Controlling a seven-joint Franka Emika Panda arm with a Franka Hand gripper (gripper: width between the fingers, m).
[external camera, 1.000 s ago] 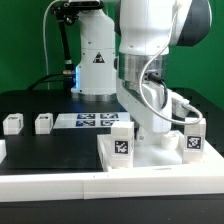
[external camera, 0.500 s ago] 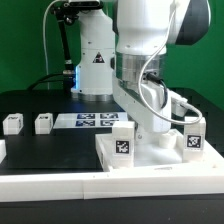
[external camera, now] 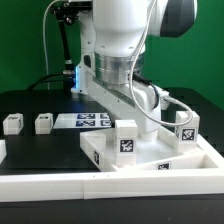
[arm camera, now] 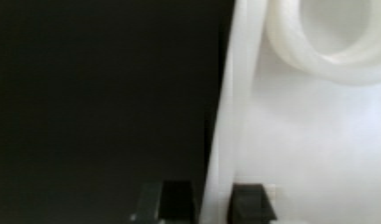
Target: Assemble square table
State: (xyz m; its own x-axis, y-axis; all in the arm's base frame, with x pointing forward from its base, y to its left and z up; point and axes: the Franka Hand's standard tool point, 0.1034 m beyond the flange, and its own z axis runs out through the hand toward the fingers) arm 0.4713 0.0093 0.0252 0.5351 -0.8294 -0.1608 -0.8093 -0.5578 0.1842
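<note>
The white square table top (external camera: 135, 158) lies flat on the black table, with two chunky tagged legs standing on it, one (external camera: 125, 138) at its near left corner and one (external camera: 186, 132) at its right. My gripper (external camera: 155, 130) reaches down between them and is shut on the top's far edge. In the wrist view the top (arm camera: 302, 130) fills one side, and its thin edge runs between my two dark fingertips (arm camera: 210, 203). Two loose legs (external camera: 12, 123) (external camera: 43, 122) sit at the exterior view's left.
The marker board (external camera: 90, 121) lies behind the table top. A long white L-shaped rail (external camera: 60, 188) runs along the front, with its other arm (external camera: 207, 152) on the exterior view's right. The robot base (external camera: 95, 60) stands at the back.
The arm has swung toward the exterior view's left, and the table top with its two standing legs has turned with it. The loose legs have not moved.
</note>
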